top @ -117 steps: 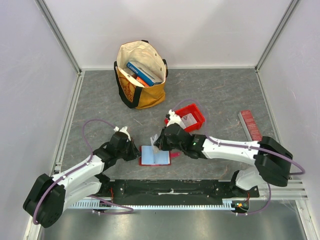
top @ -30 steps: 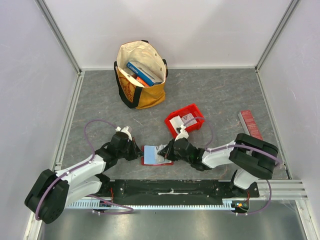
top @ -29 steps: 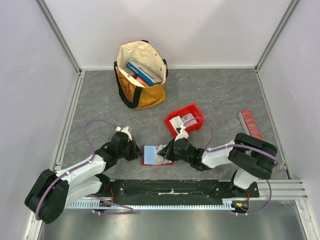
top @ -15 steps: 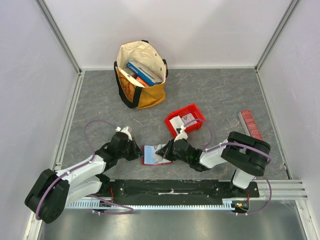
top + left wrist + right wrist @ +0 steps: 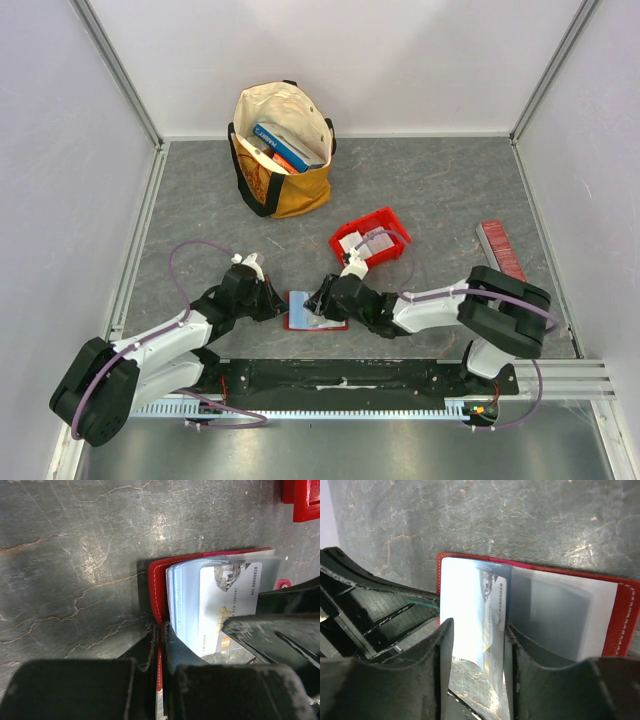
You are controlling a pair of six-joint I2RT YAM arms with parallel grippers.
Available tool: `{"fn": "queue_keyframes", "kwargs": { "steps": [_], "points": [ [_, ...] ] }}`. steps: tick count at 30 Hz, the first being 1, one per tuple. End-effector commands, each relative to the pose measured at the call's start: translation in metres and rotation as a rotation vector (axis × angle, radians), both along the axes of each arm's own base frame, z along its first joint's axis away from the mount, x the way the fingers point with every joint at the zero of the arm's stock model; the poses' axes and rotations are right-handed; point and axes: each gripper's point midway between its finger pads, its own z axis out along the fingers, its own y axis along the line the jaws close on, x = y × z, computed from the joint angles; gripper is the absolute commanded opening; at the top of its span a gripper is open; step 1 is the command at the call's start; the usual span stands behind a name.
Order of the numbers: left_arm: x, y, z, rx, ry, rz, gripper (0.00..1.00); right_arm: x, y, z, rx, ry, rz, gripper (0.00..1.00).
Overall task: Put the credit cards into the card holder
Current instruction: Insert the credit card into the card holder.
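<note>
Top external: fixed high at the near side, looking down on the whole counter (image 5: 450, 190) from far off. Left wrist: sits just behind the left end effector (image 5: 159, 639) and looks along its fingers down onto the counter, very close, with the card holder (image 5: 156, 580) straight ahead of the fingertips. Right wrist: same setup behind the right end effector (image 5: 477, 635), very close, facing roughly the opposite way. Both wrist views share the card holder, each catching the other end effector beyond it. The top view shows the same patch, small.
</note>
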Motion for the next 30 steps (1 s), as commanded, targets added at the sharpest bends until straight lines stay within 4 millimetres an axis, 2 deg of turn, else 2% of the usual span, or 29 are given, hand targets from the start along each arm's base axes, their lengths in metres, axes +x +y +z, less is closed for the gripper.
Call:
{"fn": "queue_keyframes", "kwargs": {
  "steps": [1,5,10,17,23,30],
  "points": [
    [-0.011,0.007,-0.012,0.031,0.052,0.009,0.02,0.009,-0.032,0.005,-0.227,-0.062,-0.041,0.54],
    [-0.01,0.008,-0.012,0.042,0.048,0.004,0.02,0.01,-0.036,0.005,-0.264,-0.061,-0.038,0.57],
    [-0.008,0.007,-0.01,0.042,0.042,0.001,0.02,0.007,-0.028,0.003,-0.271,-0.05,-0.004,0.56],
    [-0.008,0.007,-0.01,0.042,0.041,-0.003,0.02,0.001,-0.003,0.008,-0.199,-0.052,0.08,0.5],
    [-0.008,0.006,-0.008,0.036,0.04,-0.001,0.02,-0.002,0.021,0.027,-0.1,-0.079,0.147,0.42],
    [-0.007,0.005,-0.005,0.029,0.032,-0.003,0.02,-0.004,0.041,0.039,-0.035,-0.097,0.209,0.39]
  ]
}}
